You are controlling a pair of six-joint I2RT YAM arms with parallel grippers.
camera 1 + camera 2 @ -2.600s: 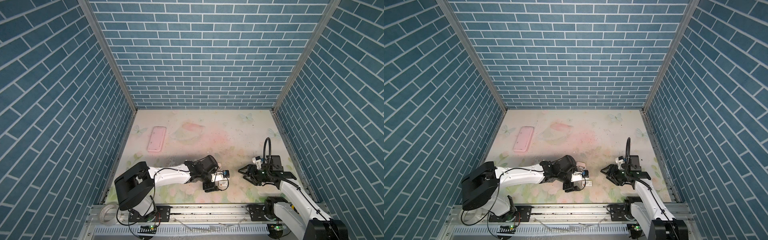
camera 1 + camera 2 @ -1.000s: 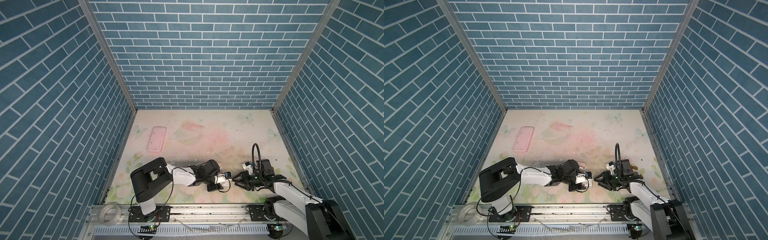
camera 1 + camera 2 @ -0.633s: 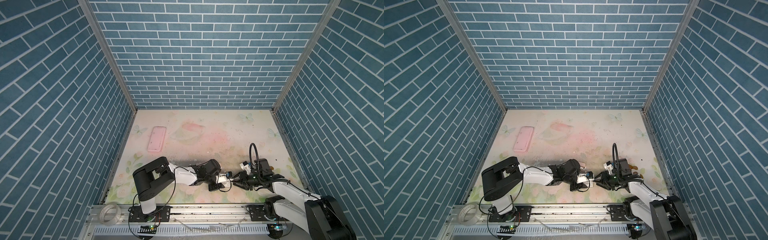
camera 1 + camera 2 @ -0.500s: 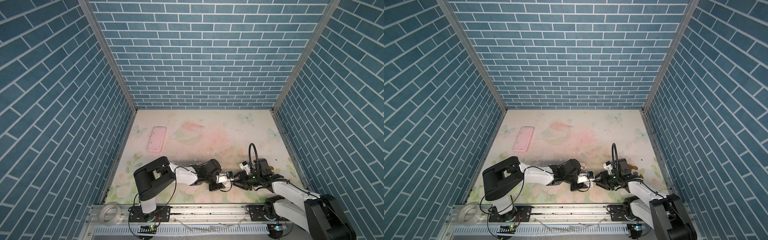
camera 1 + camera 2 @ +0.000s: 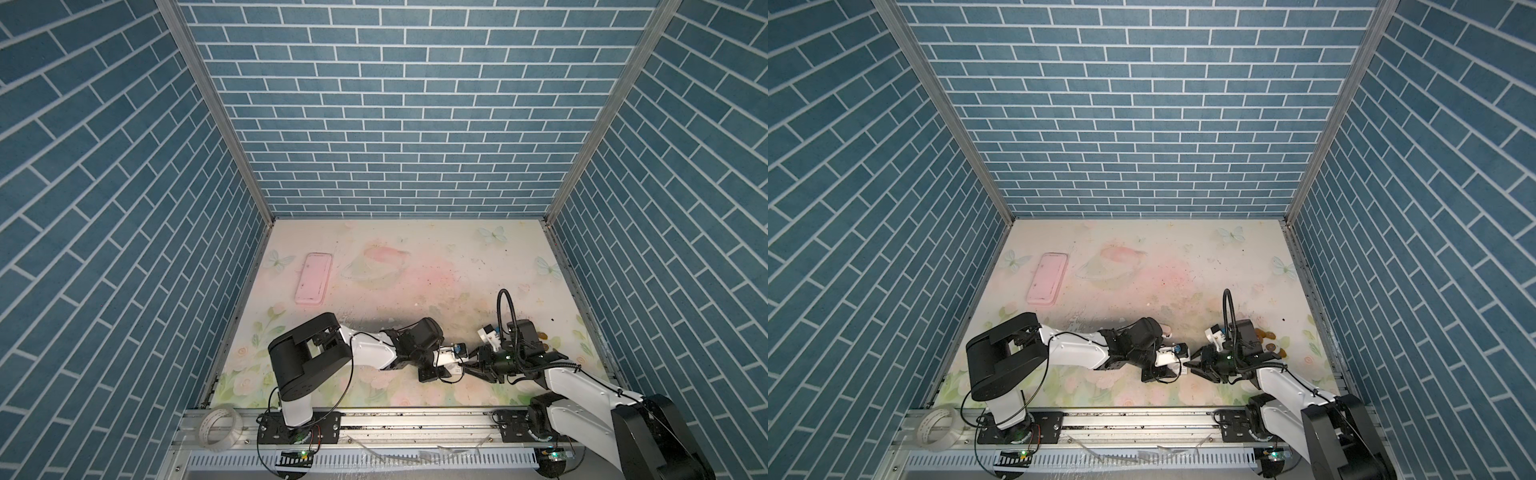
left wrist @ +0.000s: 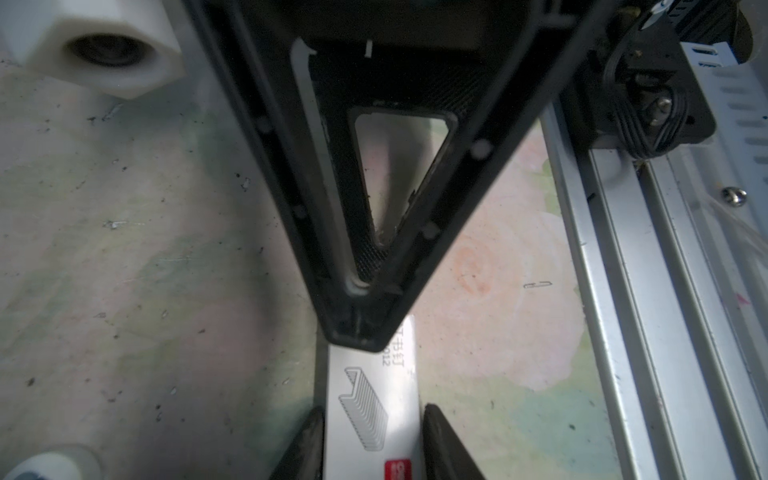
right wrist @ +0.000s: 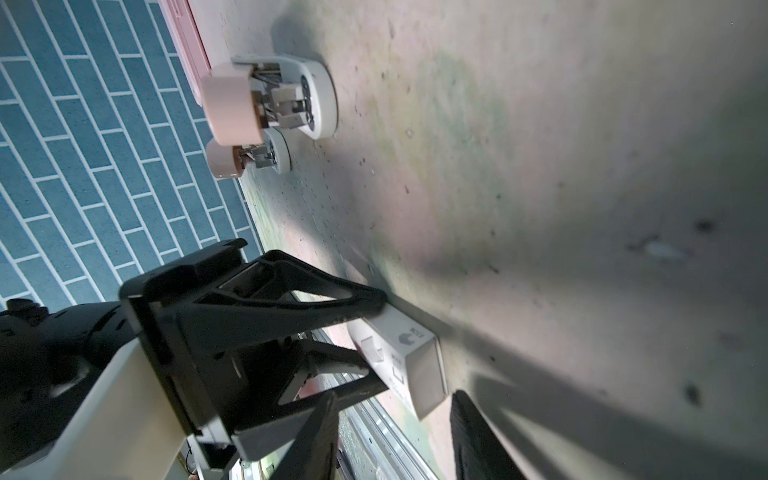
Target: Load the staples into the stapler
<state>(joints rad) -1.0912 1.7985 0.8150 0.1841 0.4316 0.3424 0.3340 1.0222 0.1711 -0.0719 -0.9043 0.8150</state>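
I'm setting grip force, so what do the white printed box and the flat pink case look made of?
The white box looks like thin matte card, going by its printed staple drawing and crisp folded edges. The pink case is probably moulded plastic: it is smooth, with rounded corners and a rim, though silicone is possible.

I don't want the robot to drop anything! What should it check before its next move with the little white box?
1. Left fingers clamped on the white box: ok.
2. Right fingers on both sides of the box's free end, not yet closed: ok.
3. Staples inside the box: cannot tell.
4. Box lifted off the table: cannot tell.
5. Stapler open for loading: cannot tell.
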